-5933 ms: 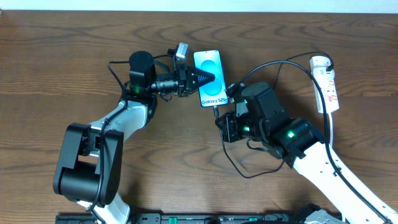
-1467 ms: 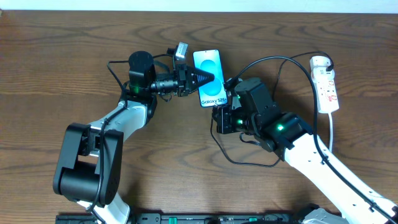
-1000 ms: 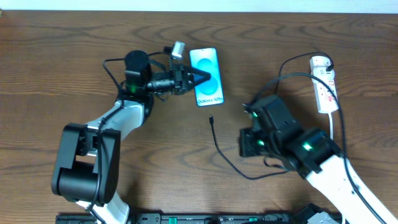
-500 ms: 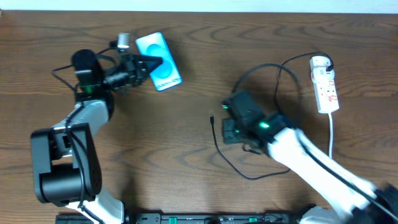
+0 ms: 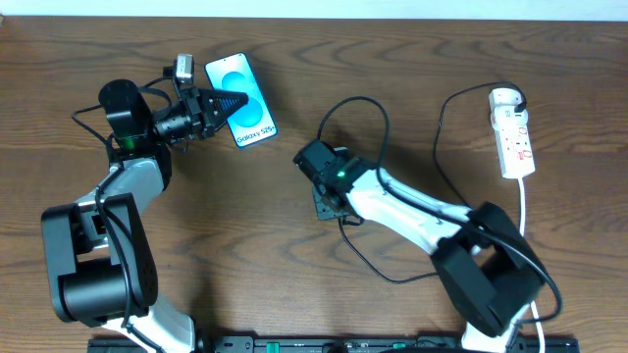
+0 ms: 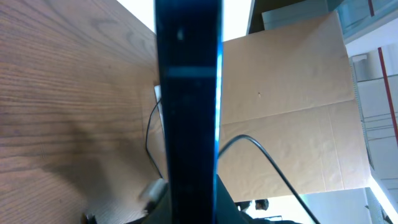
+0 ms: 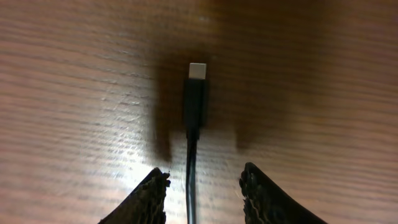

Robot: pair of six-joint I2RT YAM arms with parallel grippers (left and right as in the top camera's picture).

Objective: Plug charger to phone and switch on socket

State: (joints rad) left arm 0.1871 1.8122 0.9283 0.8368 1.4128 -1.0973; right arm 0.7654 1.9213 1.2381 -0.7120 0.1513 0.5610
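My left gripper (image 5: 228, 101) is shut on the phone (image 5: 241, 86) at the far left of the table; its light blue screen faces up. In the left wrist view the phone (image 6: 186, 106) is a dark edge-on bar between the jaws of the left gripper (image 6: 189, 213). My right gripper (image 5: 328, 204) is open at mid-table, pointing down over the charger's plug tip. In the right wrist view the plug tip (image 7: 196, 93) lies on the wood ahead of the right gripper (image 7: 205, 196), and the thin cable runs between the fingers (image 7: 152, 199), untouched. The cable (image 5: 365, 260) trails toward the front. The socket (image 5: 513, 132) lies at the far right.
The socket's white cord (image 5: 523, 211) runs down the right edge. A black cable (image 5: 439, 137) curves from the socket's top end toward mid-table. Cardboard (image 6: 292, 106) stands beyond the table in the left wrist view.
The left arm carried the phone from mid-table to the far left, away from the plug tip. The right gripper came down and now stands over the plug tip lying on the wood.
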